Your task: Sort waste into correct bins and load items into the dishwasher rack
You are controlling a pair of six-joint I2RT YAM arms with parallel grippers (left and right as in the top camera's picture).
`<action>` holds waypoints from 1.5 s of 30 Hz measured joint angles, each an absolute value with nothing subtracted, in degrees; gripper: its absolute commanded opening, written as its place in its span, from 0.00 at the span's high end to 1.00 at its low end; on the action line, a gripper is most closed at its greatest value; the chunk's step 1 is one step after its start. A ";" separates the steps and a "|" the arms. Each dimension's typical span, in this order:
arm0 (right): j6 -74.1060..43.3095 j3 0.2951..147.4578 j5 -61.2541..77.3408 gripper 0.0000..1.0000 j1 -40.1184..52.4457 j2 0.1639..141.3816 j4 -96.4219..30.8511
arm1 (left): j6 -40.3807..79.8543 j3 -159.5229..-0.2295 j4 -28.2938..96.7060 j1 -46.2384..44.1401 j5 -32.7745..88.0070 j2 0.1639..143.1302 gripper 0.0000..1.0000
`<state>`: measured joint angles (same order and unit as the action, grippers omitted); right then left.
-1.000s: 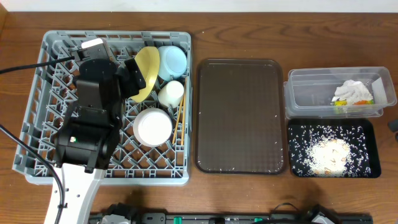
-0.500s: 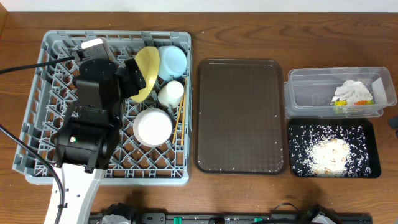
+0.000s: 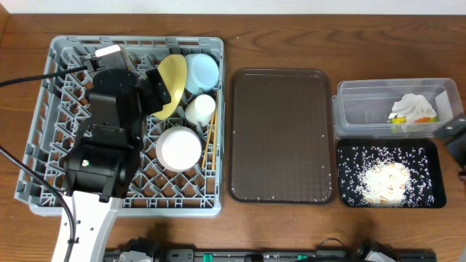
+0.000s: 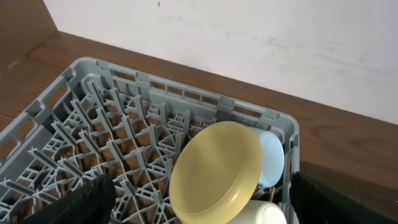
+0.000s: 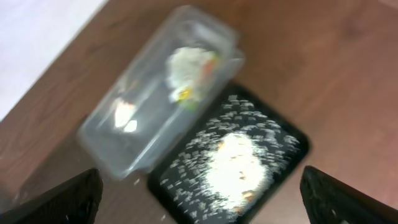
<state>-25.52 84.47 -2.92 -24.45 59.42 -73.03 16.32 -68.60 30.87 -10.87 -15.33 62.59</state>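
While the left gripper [image 4: 200,186] hung over the dishwasher rack [image 3: 65,65] at 9 o'clock on the worktop [image 3: 291,36], its jaws stood wide apart, released and empty. The yellow plate [image 3: 173,80] leaned on edge among the pegs toward the rack's 1 o'clock corner, with the light-blue dish [image 3: 202,71] just beside it. The white cup [image 3: 200,109], white bowl [image 3: 179,148] and chopsticks [image 3: 212,135] sat along the rack's 3 o'clock side. The right gripper [image 5: 200,180], likewise released and empty, hovered at 3 o'clock above the clear tub [image 3: 364,109], which held the tissue [image 3: 413,106] and wrapper [image 3: 399,125]. The black tray [image 3: 437,156] at 4 o'clock carried the rice scraps [image 3: 384,182]
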 measured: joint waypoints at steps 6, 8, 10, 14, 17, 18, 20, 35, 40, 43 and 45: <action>-25.50 84.44 -2.17 0.01 -8.67 50.98 -73.06 | 16.32 -68.60 30.89 -10.87 -15.33 62.59 0.09; -25.50 84.47 -2.13 0.01 -6.07 48.38 -73.06 | 16.32 -68.60 30.89 -10.87 -15.33 62.59 0.09; -25.50 84.47 -2.17 0.01 -4.36 45.82 -73.08 | 16.32 -68.60 30.89 -10.87 -15.33 62.59 0.09; -25.50 84.47 -2.24 0.01 -3.40 41.67 -73.08 | 16.32 -68.60 30.89 -10.87 -15.33 62.59 0.09; -25.50 84.47 -2.37 0.01 -2.96 39.33 -73.08 | 16.32 -68.60 30.92 -10.87 -15.33 62.59 0.09; -25.52 84.44 -2.37 0.01 -2.37 38.63 -73.08 | 16.32 -68.60 30.92 -10.87 -15.33 62.59 0.09; -25.50 84.33 -2.35 0.01 -1.08 37.17 -73.06 | 16.32 -68.60 30.92 -10.87 -15.33 62.59 0.09; -25.50 65.82 -4.84 0.01 4.84 16.75 -65.43 | 16.32 -68.60 30.92 -10.87 -15.33 62.59 0.09; -25.50 48.69 -4.78 0.01 4.84 8.27 -43.40 | 16.32 -68.60 30.89 -10.87 -15.33 62.59 0.09; -25.50 38.65 -3.84 0.01 4.84 4.08 -27.18 | 16.32 -68.60 30.94 -10.87 -15.31 62.59 0.09; -25.50 32.18 -2.83 0.01 4.84 1.78 -16.14 | 16.32 -68.60 30.92 -10.87 -15.33 62.59 0.09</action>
